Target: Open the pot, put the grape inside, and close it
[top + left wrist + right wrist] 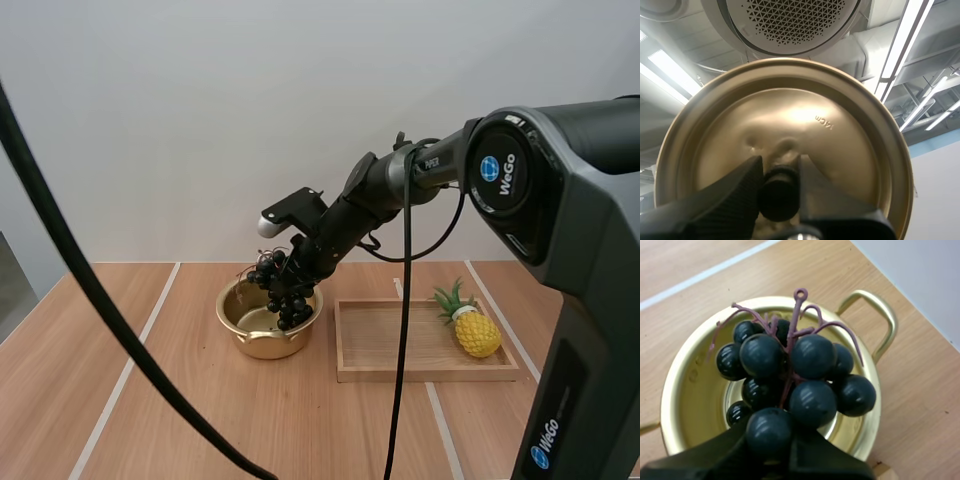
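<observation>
The grapes (800,375) hung over the mouth of the open pot (246,342), the bunch's long axis slanting across the right claw's fingertips. Its fingers were clamped on the middle of the bunch, and the lowest berries seemed level with the rim. The bunch lay straight below the claw and inside the pot's ring, so letting go would likely have dropped it in without any sideways shift. The pot stood near the middle of the table (200,420), just left of a tray (430,375) with a pineapple (475,332) at its right end. The left claw (778,170) gripped the lid (805,115) by its knob (777,200), its underside facing upward.
</observation>
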Available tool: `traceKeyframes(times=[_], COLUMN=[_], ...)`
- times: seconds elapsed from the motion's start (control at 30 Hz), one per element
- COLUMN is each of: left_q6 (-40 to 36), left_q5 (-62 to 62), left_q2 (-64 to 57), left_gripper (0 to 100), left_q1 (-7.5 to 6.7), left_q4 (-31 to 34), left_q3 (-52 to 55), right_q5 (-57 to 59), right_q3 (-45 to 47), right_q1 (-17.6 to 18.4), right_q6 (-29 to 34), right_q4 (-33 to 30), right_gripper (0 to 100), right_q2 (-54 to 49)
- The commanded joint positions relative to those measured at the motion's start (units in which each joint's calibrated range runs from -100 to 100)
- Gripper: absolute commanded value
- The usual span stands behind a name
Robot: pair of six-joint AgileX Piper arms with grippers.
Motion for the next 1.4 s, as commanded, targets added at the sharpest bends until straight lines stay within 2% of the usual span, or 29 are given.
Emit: traceKeyframes(times=[0.0, 0.23, 0.53, 1.0, 1.37], left_q6=[-0.4, -0.4, -0.4, -0.4, -0.4], left_q5=[-1.3, -1.3, -1.3, -1.3, -0.1], left_q2=[-0.3, -0.3, -0.3, -0.3, -0.3], left_gripper=[0, 0, 0, 0, 0], left_q1=[-0.04, -0.04, -0.04, -0.04, -0.04], left_q4=[0.0, 0.0, 0.0, 0.0, 0.0], left_q3=[-0.3, -0.3, -0.3, -0.3, -0.3], right_q5=[1.3, 1.3, -2.1, -4.2, -5.1], right_q3=[-0.7, -0.7, -0.7, -0.7, -0.7], right_q1=[0.1, 0.3, 2.7, 2.7, 2.7], right_q6=[0.8, 1.0, 1.4, 3.9, 3.9], right_q4=[-2.4, -2.3, -2.7, -7.9, -7.4], right_gripper=[0, 0, 0, 0, 0], right_q2=[-0.5, 2.8, 6.4, 10.1, 10.6])
